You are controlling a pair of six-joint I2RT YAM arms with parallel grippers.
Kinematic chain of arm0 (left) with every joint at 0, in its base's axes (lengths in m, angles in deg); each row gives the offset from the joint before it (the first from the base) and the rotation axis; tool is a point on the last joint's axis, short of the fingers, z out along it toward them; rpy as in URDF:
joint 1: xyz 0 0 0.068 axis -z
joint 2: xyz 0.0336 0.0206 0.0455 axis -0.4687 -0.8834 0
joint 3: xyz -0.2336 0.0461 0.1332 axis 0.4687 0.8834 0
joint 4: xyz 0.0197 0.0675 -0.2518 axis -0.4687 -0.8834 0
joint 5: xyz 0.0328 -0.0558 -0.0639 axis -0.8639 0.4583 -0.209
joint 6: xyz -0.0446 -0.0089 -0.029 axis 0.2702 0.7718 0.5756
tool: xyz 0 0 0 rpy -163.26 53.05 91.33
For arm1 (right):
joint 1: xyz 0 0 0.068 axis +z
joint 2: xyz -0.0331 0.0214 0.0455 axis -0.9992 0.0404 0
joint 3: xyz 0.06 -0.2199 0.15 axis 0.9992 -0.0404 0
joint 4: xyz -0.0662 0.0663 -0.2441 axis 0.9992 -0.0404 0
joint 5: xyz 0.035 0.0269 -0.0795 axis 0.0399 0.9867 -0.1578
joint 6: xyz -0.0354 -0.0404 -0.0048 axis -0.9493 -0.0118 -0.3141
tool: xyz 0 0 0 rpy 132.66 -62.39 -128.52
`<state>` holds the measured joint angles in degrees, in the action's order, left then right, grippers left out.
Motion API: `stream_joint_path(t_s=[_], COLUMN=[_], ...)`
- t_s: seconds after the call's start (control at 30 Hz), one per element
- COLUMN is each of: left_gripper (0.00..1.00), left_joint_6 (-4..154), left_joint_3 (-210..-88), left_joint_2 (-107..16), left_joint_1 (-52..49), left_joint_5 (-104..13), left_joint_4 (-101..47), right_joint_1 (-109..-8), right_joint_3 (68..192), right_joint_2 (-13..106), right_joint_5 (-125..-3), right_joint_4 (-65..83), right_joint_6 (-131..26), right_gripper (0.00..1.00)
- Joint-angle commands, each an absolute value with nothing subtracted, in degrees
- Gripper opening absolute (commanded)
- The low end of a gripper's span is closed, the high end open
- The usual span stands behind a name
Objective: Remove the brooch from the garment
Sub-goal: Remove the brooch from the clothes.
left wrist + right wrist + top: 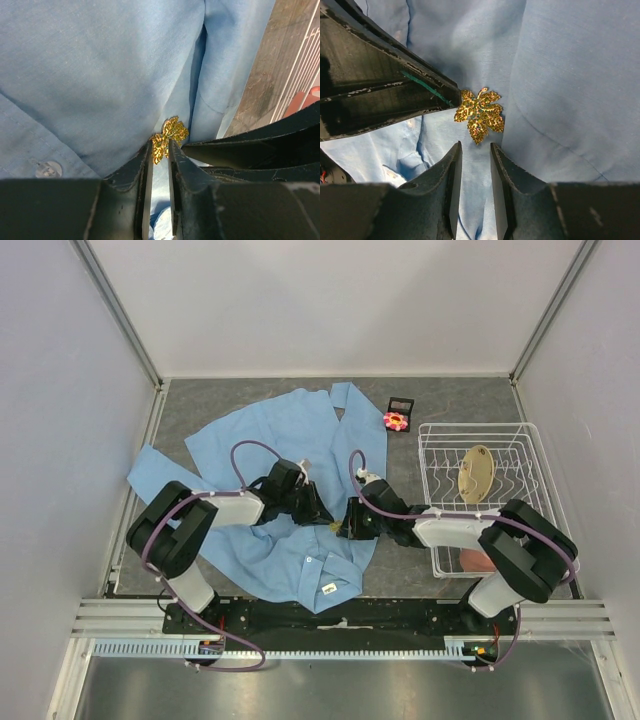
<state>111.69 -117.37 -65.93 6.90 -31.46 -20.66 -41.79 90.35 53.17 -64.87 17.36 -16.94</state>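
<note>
Grey table [470,400], pale walls on three sides. Brooch [397,420], a gold leaf, lies on the garment [290,435], close to both grippers. The soft, creased blue cloth carries this glittery gold leaf pin [480,114]. Left gripper [160,145]: narrow slot, tips at the leaf's lobe; cannot tell whether it pinches. Right gripper [475,147]: slightly parted, empty, leaf just ahead. The two grippers crowd close together; wire basket [520,440] to the right.
</note>
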Motion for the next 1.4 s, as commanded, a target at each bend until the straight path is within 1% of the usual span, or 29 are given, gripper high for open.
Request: stream_joint_path(t_s=[0.0,0.1,0.23,0.37,0.53,0.63,0.73,0.77,0.87,0.93,0.97,1.03,1.07,1.17,1.37], left_gripper=[0.23,0.22,0.22,0.22,0.22,0.24,0.34,0.42,0.49,0.49,0.44,0.38,0.31,0.24,0.16], left_joint_6=[108.85,108.32,107.88,107.35,105.42,103.31,100.50,99.80,97.42,97.33,97.68,98.29,99.34,101.45,101.90], left_joint_3=[-121.43,-122.05,-123.28,-123.11,-123.55,-124.34,-125.13,-125.65,-126.88,-127.06,-127.59,-128.55,-129.17,-128.65,-127.77], left_joint_2=[-68.05,-68.67,-69.72,-69.55,-68.15,-65.87,-61.47,-59.72,-58.39,-59.17,-60.05,-63.82,-65.05,-68.40,-70.25], left_joint_1=[7.30,7.56,7.56,7.65,7.65,7.91,8.96,9.58,10.37,10.37,10.37,10.37,10.37,10.37,10.37], left_joint_5=[-32.76,-33.28,-33.29,-33.02,-32.76,-34.24,-37.92,-38.47,-40.93,-39.28,-38.22,-36.11,-35.66,-34.69,-35.92], left_joint_4=[-24.04,-25.80,-28.71,-30.56,-32.14,-34.15,-36.09,-36.62,-38.56,-37.07,-36.54,-35.23,-34.43,-31.53,-32.32], right_joint_1=[-42.07,-41.98,-42.16,-42.33,-42.51,-42.51,-42.51,-42.59,-42.60,-42.60,-42.60,-42.60,-42.60,-42.60,-42.60], right_joint_3=[91.19,90.49,89.09,87.50,88.12,87.07,85.31,85.04,84.43,83.81,83.64,82.67,82.41,81.79,81.70], right_joint_2=[53.10,52.74,55.11,55.13,52.84,51.52,50.03,49.67,50.10,50.98,52.03,52.83,53.27,53.89,55.03], right_joint_5=[-67.23,-66.28,-63.02,-62.49,-66.17,-68.38,-69.34,-69.26,-68.82,-67.42,-66.80,-66.45,-66.53,-66.62,-65.31], right_joint_4=[20.46,21.77,29.84,35.14,28.13,25.74,25.74,25.56,26.43,29.15,29.95,32.66,33.29,35.22,40.58], right_joint_6=[-13.52,-12.03,-9.22,-6.32,-6.40,-5.26,-4.56,-4.38,-2.98,-2.19,-1.49,-0.69,-0.34,0.19,0.89], right_gripper=[0.35,0.36,0.40,0.41,0.42,0.43,0.46,0.46,0.48,0.48,0.48,0.48,0.47,0.45,0.44])
